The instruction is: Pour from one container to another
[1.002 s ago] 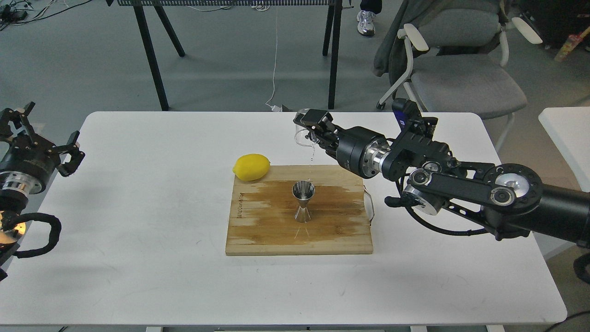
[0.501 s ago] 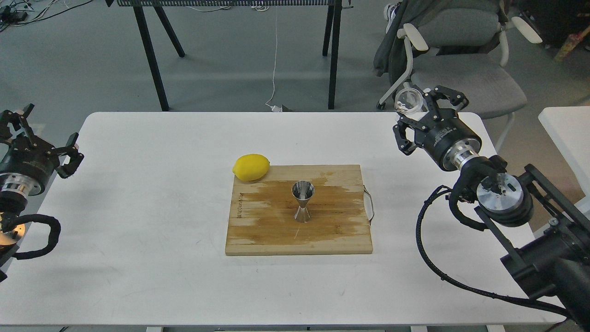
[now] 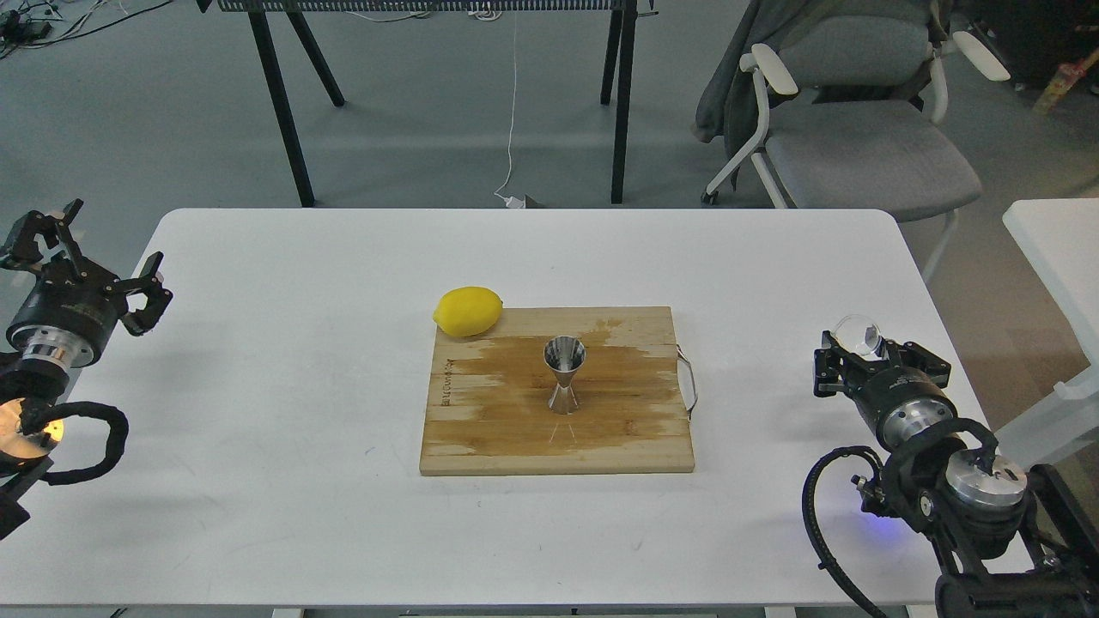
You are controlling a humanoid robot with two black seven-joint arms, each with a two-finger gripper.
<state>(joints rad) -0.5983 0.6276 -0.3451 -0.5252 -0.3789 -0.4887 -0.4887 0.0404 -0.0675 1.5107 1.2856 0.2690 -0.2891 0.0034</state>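
The steel jigger stands upright in the middle of a wet wooden cutting board. Far to the right, near the table's right edge, my right gripper is shut on the clear glass tumbler, which shows at the far end of the gripper. The tumbler is well away from the jigger and no liquid can be made out in it. My left gripper is open with nothing in it, off the table's left edge.
A yellow lemon touches the board's back left corner. A metal handle sticks out of the board's right side. Behind the white table stand a grey office chair and black table legs.
My right arm has swung back from above the jigger to the table's right edge and come down low, carrying the tumbler. The left gripper has shifted slightly right and down.
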